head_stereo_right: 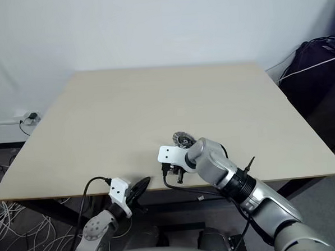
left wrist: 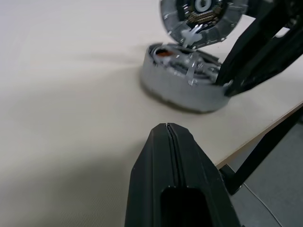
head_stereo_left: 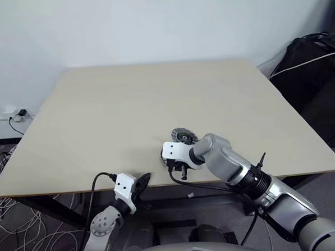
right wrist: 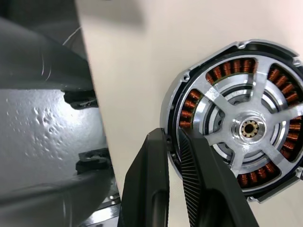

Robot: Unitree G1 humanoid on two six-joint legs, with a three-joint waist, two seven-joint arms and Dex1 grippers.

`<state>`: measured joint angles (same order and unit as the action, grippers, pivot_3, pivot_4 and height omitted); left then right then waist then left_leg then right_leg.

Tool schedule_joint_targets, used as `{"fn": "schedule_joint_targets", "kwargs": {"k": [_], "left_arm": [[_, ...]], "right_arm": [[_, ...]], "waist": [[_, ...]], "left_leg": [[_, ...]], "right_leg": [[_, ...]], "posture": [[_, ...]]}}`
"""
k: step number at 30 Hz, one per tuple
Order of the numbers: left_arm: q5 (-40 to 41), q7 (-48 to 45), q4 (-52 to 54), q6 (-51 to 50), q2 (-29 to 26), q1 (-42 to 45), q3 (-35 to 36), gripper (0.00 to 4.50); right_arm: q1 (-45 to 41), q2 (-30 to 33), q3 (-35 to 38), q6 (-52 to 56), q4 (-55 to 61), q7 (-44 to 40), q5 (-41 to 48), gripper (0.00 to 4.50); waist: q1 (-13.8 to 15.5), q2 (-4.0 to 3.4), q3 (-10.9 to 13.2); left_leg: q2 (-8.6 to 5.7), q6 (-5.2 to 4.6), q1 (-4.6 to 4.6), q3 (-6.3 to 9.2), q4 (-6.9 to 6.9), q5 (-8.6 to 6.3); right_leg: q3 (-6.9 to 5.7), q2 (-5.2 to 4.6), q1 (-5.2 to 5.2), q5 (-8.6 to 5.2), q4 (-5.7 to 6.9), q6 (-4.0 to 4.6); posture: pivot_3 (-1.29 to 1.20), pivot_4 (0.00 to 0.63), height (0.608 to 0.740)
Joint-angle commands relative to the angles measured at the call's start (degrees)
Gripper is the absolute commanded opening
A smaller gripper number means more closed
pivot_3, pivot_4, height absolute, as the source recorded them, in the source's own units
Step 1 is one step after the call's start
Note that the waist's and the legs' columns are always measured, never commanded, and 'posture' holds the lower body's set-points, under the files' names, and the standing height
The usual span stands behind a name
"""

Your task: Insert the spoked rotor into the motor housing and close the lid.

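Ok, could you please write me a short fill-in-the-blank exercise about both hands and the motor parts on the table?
1. The left hand holds nothing; its fingers are ___.
2. The right hand grips the motor housing by its ___.
3. Between the silver spokes of the spoked rotor, the windings look ___-coloured.

Missing words: shut; rim; copper

Motor housing [right wrist: 175, 101]: grey machined metal, satin sheen, copper-coloured wire windings glinting inside. Spoked rotor [right wrist: 236, 127]: brushed silver metal spokes, bright hub, silver-grey rim. Lid [left wrist: 201, 19]: grey metal, ribbed face, blurred. Table [head_stereo_left: 127, 111]: pale wood-look top, matt, fine grain. Right gripper [right wrist: 173, 142]: black plastic fingers, one pad finely ridged. Left gripper [left wrist: 168, 137]: smooth matt black plastic.
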<state>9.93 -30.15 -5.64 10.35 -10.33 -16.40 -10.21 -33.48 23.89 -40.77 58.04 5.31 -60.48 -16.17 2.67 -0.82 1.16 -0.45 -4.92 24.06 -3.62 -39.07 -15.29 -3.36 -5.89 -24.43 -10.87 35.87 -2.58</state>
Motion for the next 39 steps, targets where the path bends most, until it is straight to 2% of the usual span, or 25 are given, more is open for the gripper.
{"fn": "schedule_joint_targets", "kwargs": {"k": [1, 9, 17, 25, 30, 35, 37, 39], "left_arm": [[0.48, -0.78, -1.25, 2.12, 0.69, 1.69, 0.47, 0.00], [0.06, -1.74, -5.52, 3.97, 1.37, 3.34, 0.71, 0.00], [0.22, -2.80, -9.51, 6.17, 1.81, 4.35, 1.19, 0.00], [0.75, -3.74, -12.63, 8.20, 2.24, 4.83, 1.93, 0.00], [0.74, -4.18, -14.05, 9.34, 2.56, 4.91, 2.60, 0.00], [0.88, -4.27, -15.00, 10.02, 2.88, 4.90, 3.02, 0.00], [0.89, -4.48, -15.72, 10.39, 3.01, 5.07, 3.24, 0.00], [0.91, -4.81, -16.51, 10.81, 3.15, 5.27, 3.54, 0.00]], "right_arm": [[-0.09, 2.38, 2.53, 7.67, 2.13, 2.56, 0.48, 0.12], [-1.99, 0.85, 4.07, 20.87, 10.10, 5.29, 8.77, 0.12], [-5.43, -3.87, 8.74, 28.27, 9.68, 10.99, 17.21, 0.12], [-6.23, -7.78, 9.57, 22.50, 0.18, 19.02, 19.85, 0.12], [-6.61, -9.34, 8.58, 17.69, -6.33, 21.97, 20.09, 0.12], [-7.13, -12.37, 10.66, 16.70, -8.87, 23.68, 21.66, 0.12], [-7.51, -14.49, 12.60, 17.16, -9.40, 24.47, 22.85, 0.85], [-7.75, -16.56, 14.80, 18.11, -9.62, 25.32, 24.08, 1.40]], "waist": [[0.03, 0.00, 0.00], [-0.28, 0.00, -0.01], [-1.18, -0.02, 0.03], [-1.59, -0.03, 0.02], [-1.77, -0.06, -0.01], [-2.07, -0.05, -0.07], [-2.21, -0.06, -0.07], [-2.41, -0.10, -0.09]], "left_leg": [[-0.01, 0.00, 0.04, 0.00, 0.00, 0.00], [-0.01, -0.03, 0.34, 0.07, -0.01, -0.02], [0.05, -0.03, 0.41, 0.21, -0.01, -0.01], [0.02, -0.03, 0.41, 0.21, -0.03, -0.01], [0.02, -0.03, 0.38, 0.21, -0.05, 0.00], [0.03, -0.03, 0.28, 0.21, -0.07, 0.00], [0.04, -0.02, 0.27, 0.22, -0.07, 0.00], [0.05, -0.01, 0.27, 0.22, -0.06, 0.01]], "right_leg": [[-0.02, -0.02, -0.02, 0.00, -0.02, 0.00], [-0.17, -0.05, -0.24, -0.03, -0.10, 0.02], [-0.27, 0.05, -0.29, -0.04, -0.07, 0.04], [-0.27, 0.04, -0.27, -0.04, -0.07, 0.03], [-0.27, 0.06, -0.24, -0.03, -0.03, 0.03], [-0.25, 0.07, -0.16, 0.01, 0.03, -0.02], [-0.24, 0.08, -0.16, 0.04, 0.04, -0.06], [-0.23, 0.10, -0.18, 0.05, 0.05, -0.06]], "posture": [[0.00, 0.000, 0.740], [0.00, 0.000, 0.740], [0.00, 0.000, 0.740], [0.00, 0.000, 0.740], [0.00, 0.000, 0.740], [0.00, 0.000, 0.740], [0.00, 0.000, 0.740], [0.00, 0.000, 0.740]]}}
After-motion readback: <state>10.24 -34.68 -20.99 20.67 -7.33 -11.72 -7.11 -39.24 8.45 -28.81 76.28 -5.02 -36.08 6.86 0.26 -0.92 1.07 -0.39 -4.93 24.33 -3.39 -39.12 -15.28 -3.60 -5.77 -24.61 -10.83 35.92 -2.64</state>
